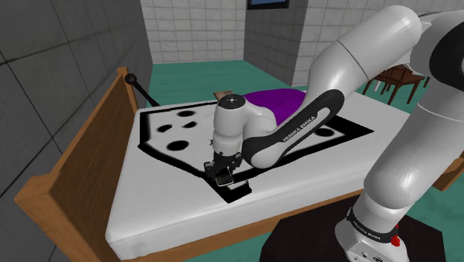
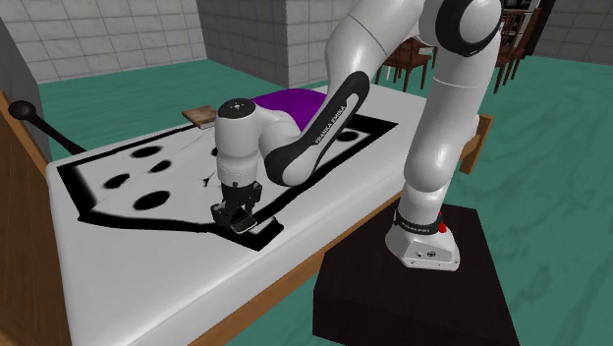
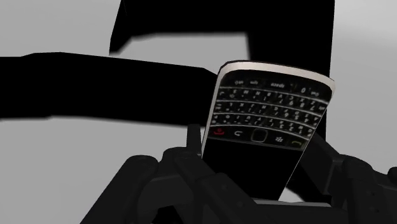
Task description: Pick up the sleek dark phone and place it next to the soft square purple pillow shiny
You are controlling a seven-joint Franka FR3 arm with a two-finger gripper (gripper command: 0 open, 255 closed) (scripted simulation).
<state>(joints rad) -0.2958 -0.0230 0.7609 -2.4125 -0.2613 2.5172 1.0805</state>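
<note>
Phone (image 3: 264, 127), dark with a keypad, is pinched between the gripper's (image 1: 222, 176) fingers, low over the bed cover (image 1: 163, 190); purple pillow (image 1: 279, 100) lies beyond.

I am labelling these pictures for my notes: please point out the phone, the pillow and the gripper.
phone (image 3: 264, 130), wrist view, middle of its face.
pillow (image 1: 279, 103), shoulder view, its purple top.
gripper (image 2: 239, 220), second exterior view, between its fingertips.

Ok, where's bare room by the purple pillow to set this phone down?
Free: the white bed cover past the square purple pillow on the shoulder view's right, and the black-spotted stretch between pillow and the black gripper holding the dark keypad phone. Crowded: a flat brown board lies at the pillow's other side.
</note>
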